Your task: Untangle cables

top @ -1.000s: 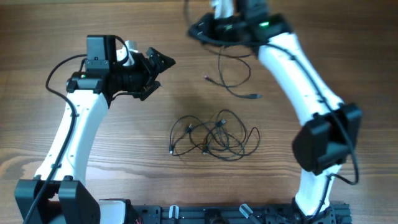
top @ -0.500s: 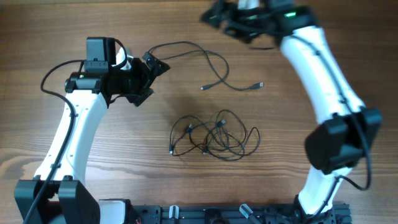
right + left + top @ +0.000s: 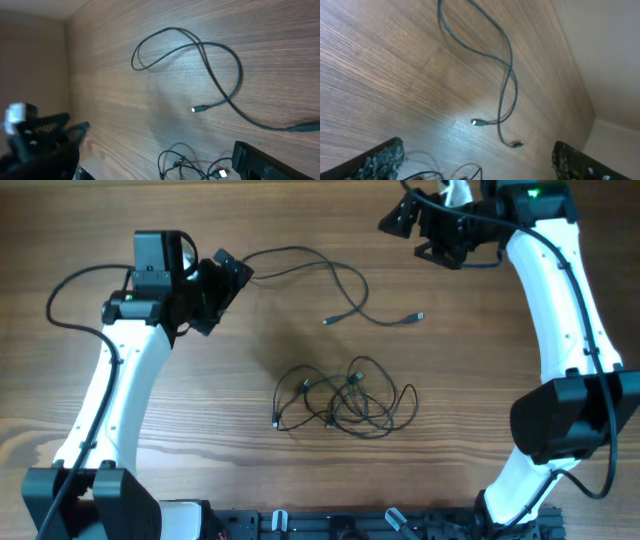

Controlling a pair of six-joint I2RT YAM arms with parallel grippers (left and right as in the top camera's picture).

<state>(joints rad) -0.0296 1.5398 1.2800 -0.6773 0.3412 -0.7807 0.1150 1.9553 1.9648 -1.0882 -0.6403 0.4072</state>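
A wooden table point(image 3: 220, 440) with a brown grain. A loose black cable point(image 3: 345, 272) lies curved at the far centre. A tangled bunch of black cables point(image 3: 345, 400) lies nearer, at the centre.

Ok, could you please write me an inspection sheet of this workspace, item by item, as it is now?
Surface: brown wood-grain table, no spills seen.
Job's things: one thin black cord lies loose and separate; tangled bunch of thin black cords lies nearer the robot's base.
Clutter: nothing seen.
Grippers: left gripper open, holding nothing; right gripper open, holding nothing.
Cables: thick black arm cables run along both arms.
Surroundings: pale wall beyond the table.
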